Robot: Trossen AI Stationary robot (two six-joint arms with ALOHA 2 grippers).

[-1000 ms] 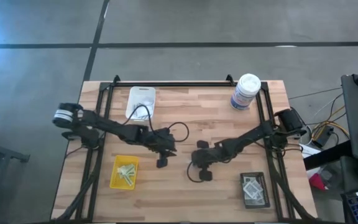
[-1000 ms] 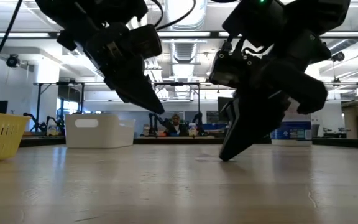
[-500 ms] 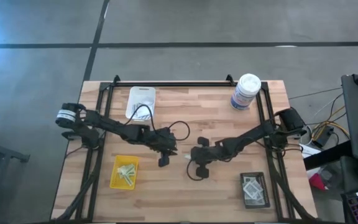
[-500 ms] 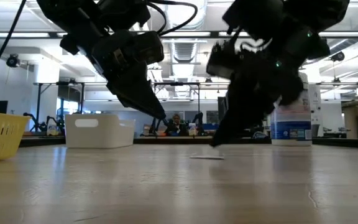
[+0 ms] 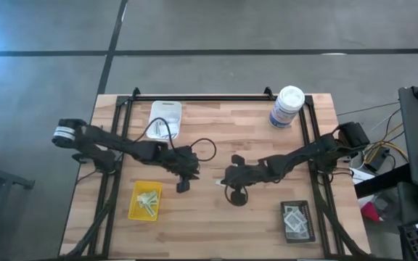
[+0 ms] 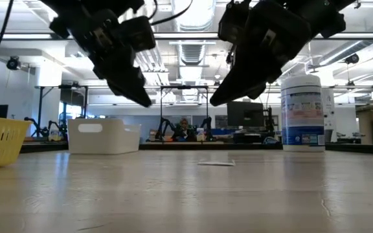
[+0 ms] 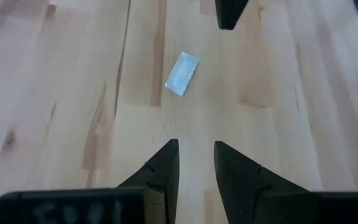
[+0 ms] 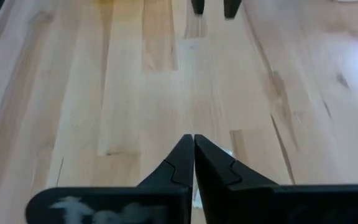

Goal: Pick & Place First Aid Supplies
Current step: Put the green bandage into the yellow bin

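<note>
Packet [image 7: 182, 73] flat on bare wood — left pincer open, right one shut.

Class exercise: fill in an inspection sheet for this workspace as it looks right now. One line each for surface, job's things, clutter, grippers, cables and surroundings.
Surface: wooden table, bare between the arms.
Job's things: one small pale packet lies flat on the wood between the two grippers; more packets in the yellow tray and the black tray; contents of the white tray unclear.
Clutter: white canister with blue label, upright near the table's far right corner.
Grippers: left gripper open, above the wood, empty; right gripper shut, raised off the table, holding nothing visible.
Cables: black cable looping beside the left arm.
Surroundings: grey floor; a large room with desks and monitors behind the table.
</note>
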